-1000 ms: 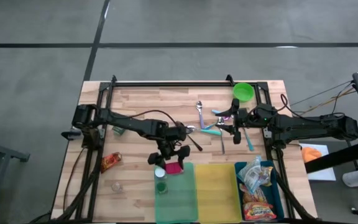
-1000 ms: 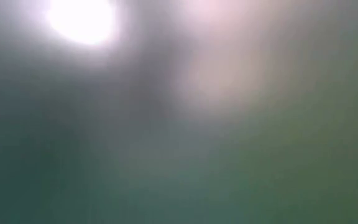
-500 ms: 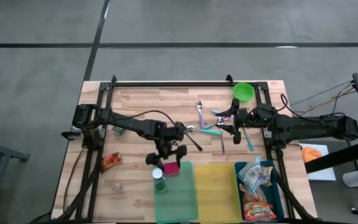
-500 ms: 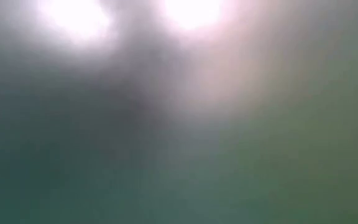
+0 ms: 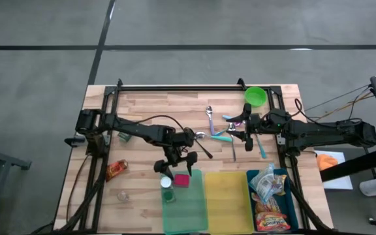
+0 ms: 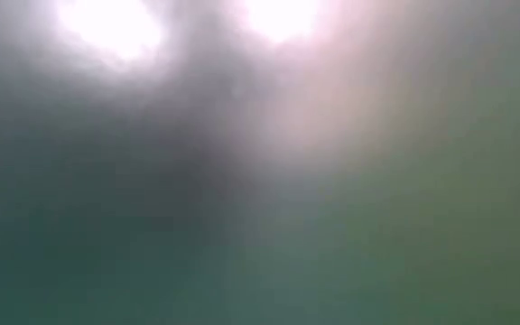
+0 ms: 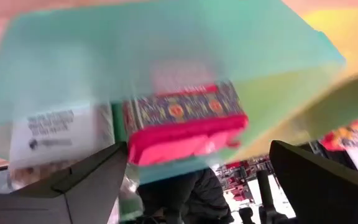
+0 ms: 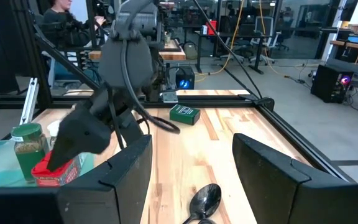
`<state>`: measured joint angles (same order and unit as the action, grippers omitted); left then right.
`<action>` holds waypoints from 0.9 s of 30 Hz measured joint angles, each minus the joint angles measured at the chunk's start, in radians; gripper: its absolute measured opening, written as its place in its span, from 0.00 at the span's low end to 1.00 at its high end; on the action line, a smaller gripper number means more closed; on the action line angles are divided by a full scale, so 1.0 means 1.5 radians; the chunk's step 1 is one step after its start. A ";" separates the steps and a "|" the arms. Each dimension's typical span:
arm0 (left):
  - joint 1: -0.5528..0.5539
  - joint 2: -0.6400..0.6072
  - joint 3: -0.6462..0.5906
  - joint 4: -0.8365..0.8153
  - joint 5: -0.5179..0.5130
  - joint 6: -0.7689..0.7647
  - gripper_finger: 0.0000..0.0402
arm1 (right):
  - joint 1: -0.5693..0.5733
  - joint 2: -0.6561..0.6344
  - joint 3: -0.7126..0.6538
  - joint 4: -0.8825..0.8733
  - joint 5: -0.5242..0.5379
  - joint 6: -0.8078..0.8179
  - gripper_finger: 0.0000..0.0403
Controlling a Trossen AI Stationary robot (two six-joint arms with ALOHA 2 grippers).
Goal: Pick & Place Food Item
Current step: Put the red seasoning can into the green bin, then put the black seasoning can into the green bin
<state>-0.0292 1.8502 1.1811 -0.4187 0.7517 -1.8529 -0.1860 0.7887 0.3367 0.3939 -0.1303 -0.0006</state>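
A small pink-red food box [image 5: 182, 180] with patterned sides lies flat in the green bin [image 5: 187, 209], near its far edge.

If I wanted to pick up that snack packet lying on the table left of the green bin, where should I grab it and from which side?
Judging by the high view, grip the snack packet across its narrow middle, coming straight down from above: it lies flat and slanted on the bare table, with nothing beside it.

Layout around the left bin [image 5: 187, 209]

A small box [image 5: 182, 180] and two jars are in it; the left gripper [image 5: 175, 166] hangs above; two more bins sit to its right.
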 joint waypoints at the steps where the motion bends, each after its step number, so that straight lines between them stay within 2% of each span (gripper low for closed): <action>1: 0.000 0.000 0.007 0.000 0.000 0.005 0.99 | 0.000 0.000 0.000 0.000 0.000 0.000 0.55; 6: 0.000 -0.001 0.050 -0.026 -0.008 0.038 0.99 | 0.000 0.000 0.000 0.000 0.000 0.000 0.55; 13: 0.003 -0.002 0.152 -0.221 -0.092 0.105 0.99 | 0.000 0.000 0.000 0.000 0.000 0.000 0.55; 18: -0.009 -0.002 0.260 -0.378 -0.226 0.159 0.99 | 0.000 0.000 0.000 0.000 0.000 0.000 0.55; 22: -0.025 -0.002 0.344 -0.513 -0.349 0.143 0.99 | 0.000 0.000 0.000 0.000 0.000 0.000 0.55; 27: -0.047 -0.003 0.412 -0.631 -0.514 0.149 0.99 | 0.000 0.000 0.000 0.000 0.000 0.000 0.55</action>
<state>-0.0993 1.8462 1.7987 -1.3647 -0.0190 -1.6296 -0.1860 0.7887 0.3367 0.3939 -0.1303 -0.0006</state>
